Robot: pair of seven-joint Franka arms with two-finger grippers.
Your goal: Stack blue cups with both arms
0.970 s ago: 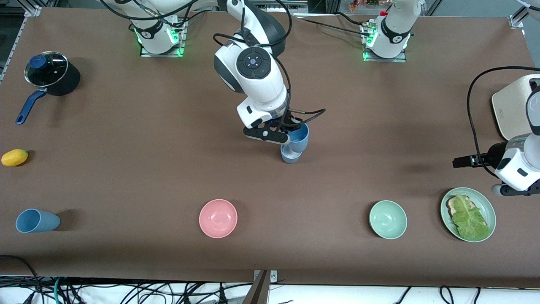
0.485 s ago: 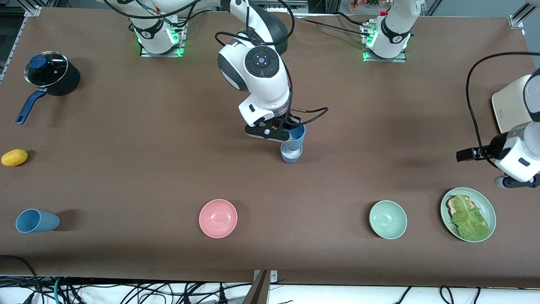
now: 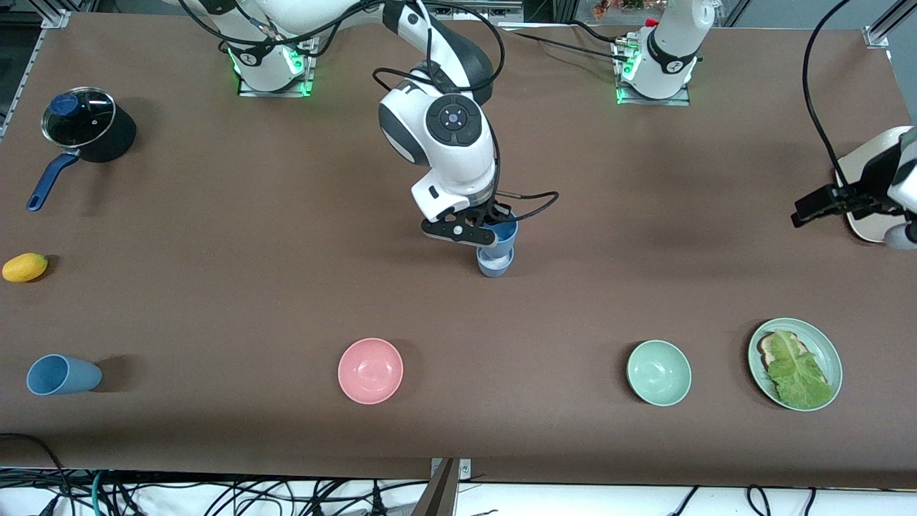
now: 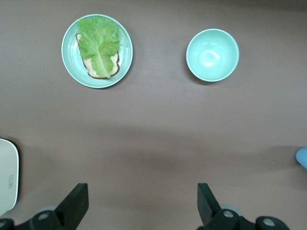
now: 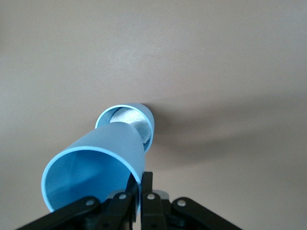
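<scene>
Front view: the right gripper [image 3: 481,234], reached out from the base at the right arm's end, is shown clenched on the rim of the sky-blue cup [image 3: 501,240], whose narrow base is set into or just over the mouth of the grey-blue cup [image 3: 494,264] standing upright on the table [image 3: 215,287] near its middle; the held cup is seen leaning slightly off the lower cup's vertical axis. A third blue cup [image 3: 61,375] is seen standing upright toward the right arm's end, nearer to the camera, well apart from both arms. The left gripper [image 3: 813,204] is held over the table's edge at the left arm's end, and that arm is judged to be waiting. Left wrist view: the left fingers [image 4: 76,203] are shown released and spread, with nothing between them. Right wrist view: one wall of the sky-blue cup [image 5: 96,167] is pinched between closed jaws; its long axis is directed down toward the open mouth of the grey-blue cup [image 5: 128,120]. Seating is judged to depend on bringing these two axes into line.
</scene>
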